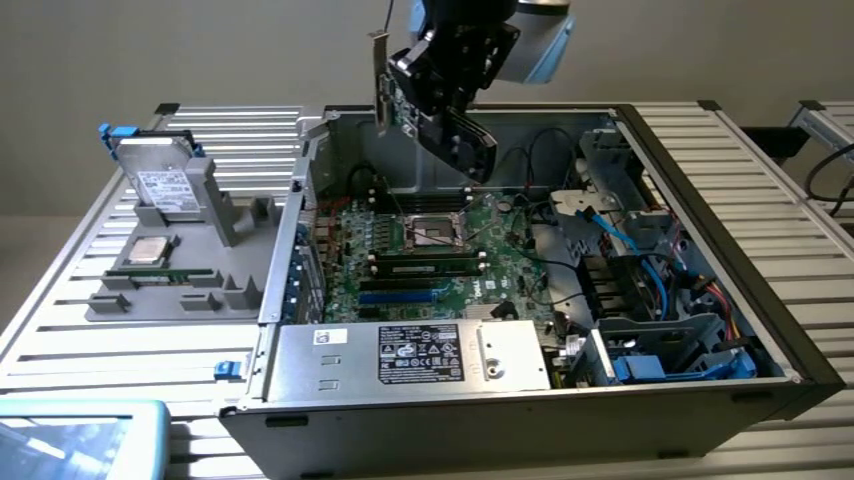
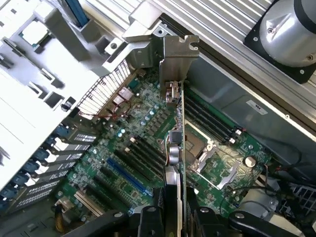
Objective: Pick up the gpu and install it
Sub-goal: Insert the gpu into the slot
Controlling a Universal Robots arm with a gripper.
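A: Gripper (image 2: 175,217) jaws: what is clamped?
B: The gpu (image 2: 177,148), held edge-on above the motherboard (image 2: 148,123) inside the open case (image 2: 222,94), its length running away from the jaws, bracket (image 2: 175,57) farthest.

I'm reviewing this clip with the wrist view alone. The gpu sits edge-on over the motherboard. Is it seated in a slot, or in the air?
Observer: In the air. In the exterior view the gpu hangs tilted in the jaws above the open case, and its lower end looks clear of the motherboard.
Operator: How high is its silver bracket?
Observer: The bracket stands above the case's rim, at the card's end toward the exterior view's left.
Operator: What stands in the parts tray beside the case?
Observer: A hard drive with a white label stands upright in the grey tray, at the exterior view's left.
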